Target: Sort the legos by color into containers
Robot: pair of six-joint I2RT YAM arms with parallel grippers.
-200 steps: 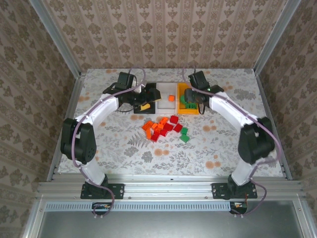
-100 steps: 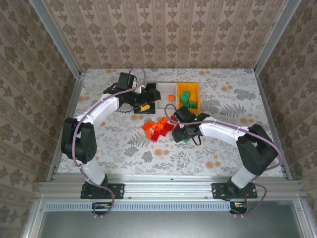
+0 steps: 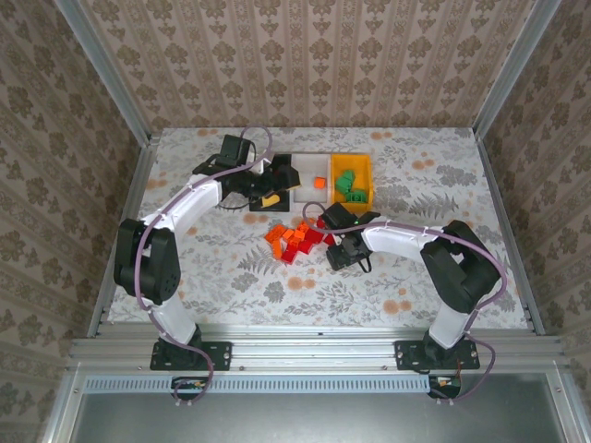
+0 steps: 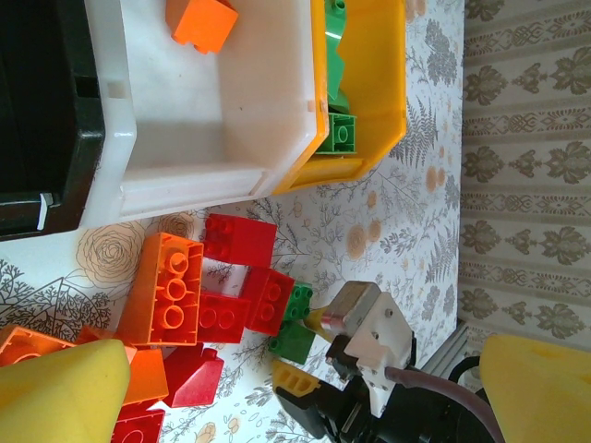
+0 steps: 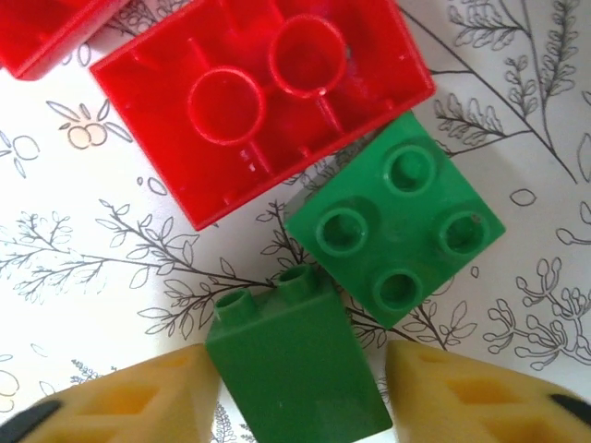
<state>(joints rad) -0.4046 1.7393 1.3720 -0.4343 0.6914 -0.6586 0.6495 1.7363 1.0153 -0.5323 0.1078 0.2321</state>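
Observation:
Red and orange legos (image 3: 295,238) lie piled in mid-table, with two green ones at the pile's right edge. My right gripper (image 3: 340,254) is down there, its yellow pads closed in on a green sloped lego (image 5: 291,369) that still rests on the table. A square green lego (image 5: 397,235) and a red one (image 5: 259,97) lie just beyond it. My left gripper (image 3: 274,191) hangs open over the black container (image 4: 37,111). The white container (image 4: 185,185) holds an orange lego (image 4: 201,20). Green legos (image 4: 340,134) sit in the yellow container (image 4: 383,92).
The three containers stand side by side at the back of the patterned table (image 3: 416,277), just behind the pile. Both arms reach in towards the middle. Metal frame rails (image 3: 314,346) run along the near edge.
My right arm swung from over the yellow container down to the pile's right edge, and its jaws narrowed around the green sloped lego. The left arm stayed put.

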